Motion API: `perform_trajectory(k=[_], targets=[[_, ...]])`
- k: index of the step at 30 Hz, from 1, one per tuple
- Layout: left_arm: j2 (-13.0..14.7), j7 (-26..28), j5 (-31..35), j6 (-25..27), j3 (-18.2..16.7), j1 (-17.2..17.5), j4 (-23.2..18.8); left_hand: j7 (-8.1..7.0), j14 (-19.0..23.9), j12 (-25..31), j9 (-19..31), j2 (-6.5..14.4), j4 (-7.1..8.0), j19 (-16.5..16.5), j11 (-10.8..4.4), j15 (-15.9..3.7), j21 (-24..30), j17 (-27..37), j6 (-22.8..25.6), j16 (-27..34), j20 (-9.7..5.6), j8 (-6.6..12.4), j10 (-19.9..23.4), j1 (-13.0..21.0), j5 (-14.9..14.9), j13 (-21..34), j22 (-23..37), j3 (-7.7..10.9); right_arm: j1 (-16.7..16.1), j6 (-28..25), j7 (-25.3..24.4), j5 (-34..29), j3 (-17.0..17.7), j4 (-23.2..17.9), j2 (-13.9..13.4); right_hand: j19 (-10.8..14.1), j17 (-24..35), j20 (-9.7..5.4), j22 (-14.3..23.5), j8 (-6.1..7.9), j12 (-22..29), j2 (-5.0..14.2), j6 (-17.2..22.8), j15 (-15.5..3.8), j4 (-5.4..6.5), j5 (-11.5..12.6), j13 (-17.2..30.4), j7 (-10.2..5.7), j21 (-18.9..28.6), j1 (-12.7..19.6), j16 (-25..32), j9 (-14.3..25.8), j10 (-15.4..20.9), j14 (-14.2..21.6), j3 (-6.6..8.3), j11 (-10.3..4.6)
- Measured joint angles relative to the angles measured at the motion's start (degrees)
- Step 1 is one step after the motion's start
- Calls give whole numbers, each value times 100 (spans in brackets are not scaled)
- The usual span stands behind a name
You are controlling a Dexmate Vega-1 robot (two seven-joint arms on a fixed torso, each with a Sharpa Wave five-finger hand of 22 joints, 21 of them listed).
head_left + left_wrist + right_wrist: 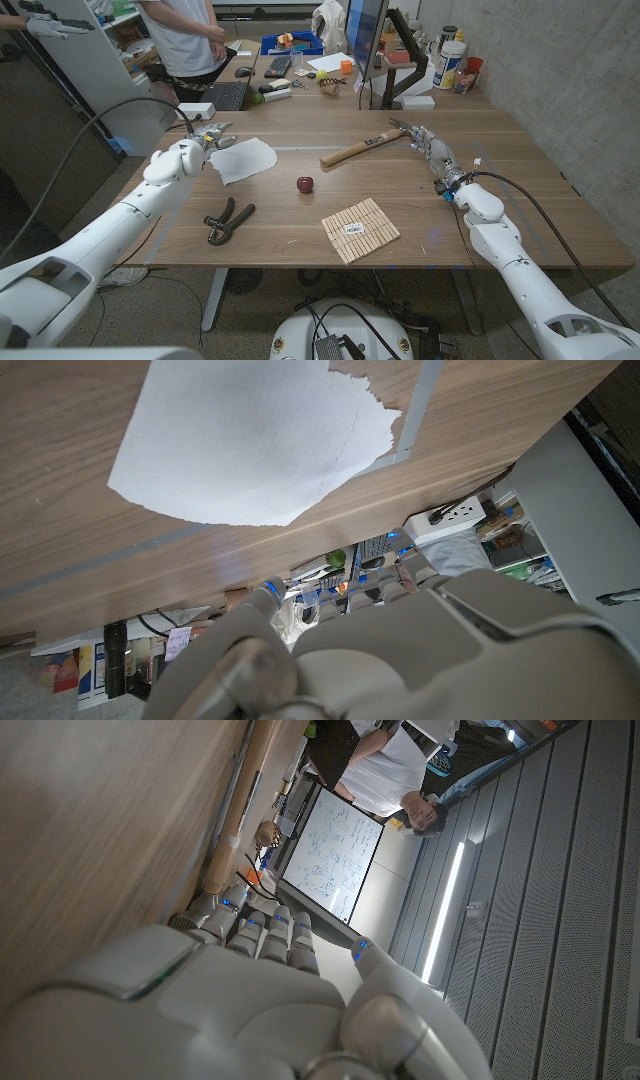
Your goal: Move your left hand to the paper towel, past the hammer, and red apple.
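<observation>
The white paper towel (243, 158) lies on the table's left side and shows torn-edged in the left wrist view (250, 435). My left hand (205, 141) hovers at the towel's left edge with its fingers apart, holding nothing; its back (400, 650) shows in its wrist view. The red apple (305, 184) sits mid-table. A wooden-handled hammer (362, 147) lies at an angle behind it. My right hand (432, 152) stays beside the hammer's head with fingers straight, holding nothing, and its back (240, 990) shows in the right wrist view.
Black pliers (228, 220) lie near the front left. A slatted wooden mat (360, 229) sits front centre. A person (185, 35) stands behind the table's far left corner. Keyboards, a monitor (365, 35) and clutter fill the desk behind.
</observation>
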Motion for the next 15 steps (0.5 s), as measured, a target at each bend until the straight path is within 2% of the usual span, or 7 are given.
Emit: perform_trajectory(k=[15], targets=[[-54,-83,60,70,105,-79,120,0,0,0,0,22,0,0,0,0,0,0,0,0,0,0,0,-22,0,0,-1,0,-49,59,30,-26,-1,-53,-64,0,0,0,0,0,0,0,0,0,-16,0,0,0,0,0,0,0,0,0,-16,0]])
